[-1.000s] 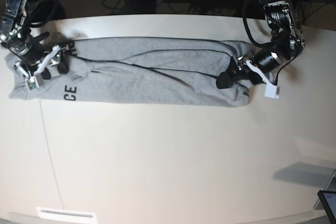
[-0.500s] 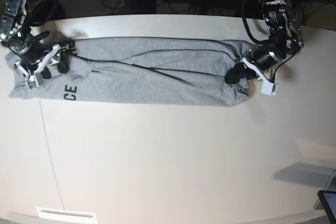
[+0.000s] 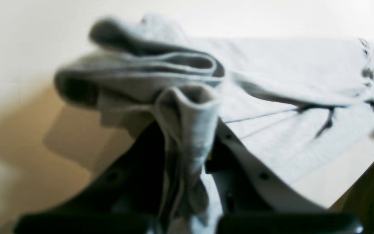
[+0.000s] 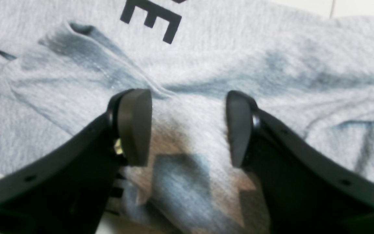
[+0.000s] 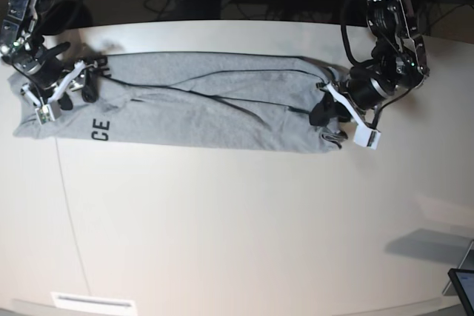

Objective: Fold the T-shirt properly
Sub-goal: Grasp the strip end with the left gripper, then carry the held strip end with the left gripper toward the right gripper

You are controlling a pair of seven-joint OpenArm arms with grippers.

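Where my left gripper [image 5: 331, 112] stood wide open over the shirt's end a second ago, its fingers are now clamped on a bunch of the T-shirt [image 5: 192, 105], and that end has been drawn inward along the table [image 5: 237, 220], so the grey strip reaches less far toward that side than before. My right gripper [image 5: 61, 92] has not shifted; its fingers stay apart, hovering over the cloth at the other end.

My shirt lies as a long, narrow heather-grey band across the far part of the table, creased by dark fold lines running along its length, with the black letters "CE" showing near the right gripper's end.

From the left wrist view I see what the base view cannot: a thick pleat of fabric [image 3: 187, 130] standing up between my two closed fingers, with looped layers heaped just behind it, though the picture is blurred. From the right wrist view I see my right fingertips [image 4: 135, 126] set apart with bare grey cloth [image 4: 187, 81] between them, nothing pinched, and a black printed "E" beyond.
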